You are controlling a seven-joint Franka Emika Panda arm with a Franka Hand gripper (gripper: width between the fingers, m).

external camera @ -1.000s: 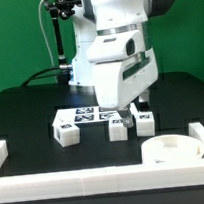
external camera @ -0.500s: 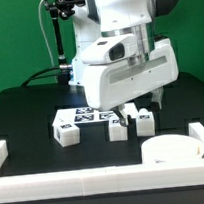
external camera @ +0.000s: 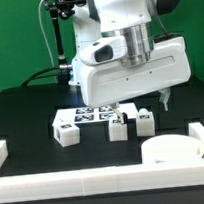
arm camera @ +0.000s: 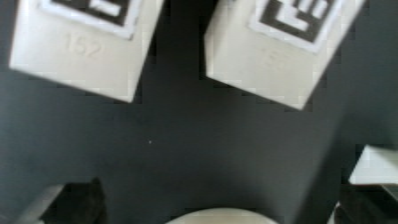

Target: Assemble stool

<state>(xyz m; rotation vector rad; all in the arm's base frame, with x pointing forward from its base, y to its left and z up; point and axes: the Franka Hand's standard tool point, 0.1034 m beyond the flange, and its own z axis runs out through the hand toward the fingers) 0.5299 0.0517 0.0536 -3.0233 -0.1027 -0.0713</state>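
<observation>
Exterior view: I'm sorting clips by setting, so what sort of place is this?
Probably a robotics lab bench rather than a workshop: a white robot arm works over a black table fenced by white rails, and the stool legs carry printed square tags.

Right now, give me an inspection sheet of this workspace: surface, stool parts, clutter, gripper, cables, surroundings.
Surface: black table, white rails along its edges.
Job's things: round seat at the front, on the exterior view's right. Three loose legs sit in a row: left leg, middle leg, right leg. None is attached.
Clutter: nothing seen; only the marker board.
Grippers: gripper open, holding nothing, over the middle and right legs.
Cables: black cable on the stand behind the arm.
Surroundings: green wall.
</observation>
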